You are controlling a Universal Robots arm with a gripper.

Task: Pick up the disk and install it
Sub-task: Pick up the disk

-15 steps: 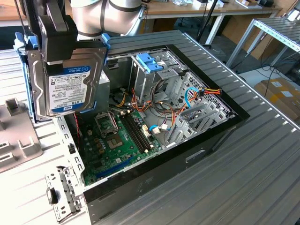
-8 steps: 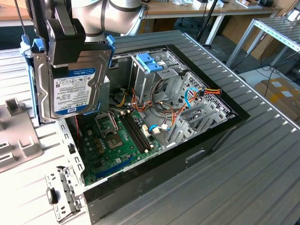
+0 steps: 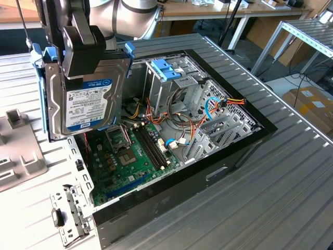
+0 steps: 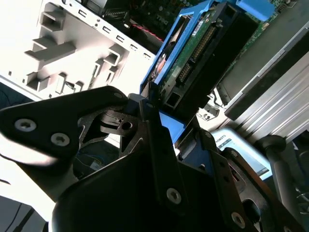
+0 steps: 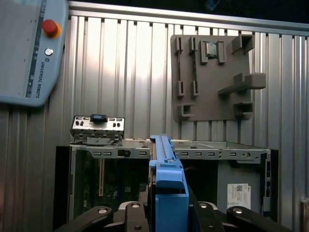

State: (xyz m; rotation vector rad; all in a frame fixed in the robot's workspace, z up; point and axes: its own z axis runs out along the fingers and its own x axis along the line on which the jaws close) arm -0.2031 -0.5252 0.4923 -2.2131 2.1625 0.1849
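The disk (image 3: 88, 101), a dark grey hard drive with a white label in a light-blue carrier frame, hangs upright in the air over the open computer case (image 3: 250, 143), at the exterior view's left. My gripper (image 3: 82, 54) is shut on it from above, one black finger lying across its labelled face. In the first wrist view the carrier's blue edge (image 5: 166, 181) stands between the black fingers (image 5: 212, 215), with the case below. In the second wrist view the disk (image 4: 200, 53) shows its connector end beyond my gripper (image 4: 152, 113).
Inside the case lie a green motherboard (image 3: 127, 159), loose cables and a metal drive cage with a blue latch (image 3: 167, 69). A grey fixture plate (image 5: 212, 77) and a small metal bracket (image 5: 97, 127) lie on the ribbed table. A teach pendant (image 5: 26, 48) rests nearby.
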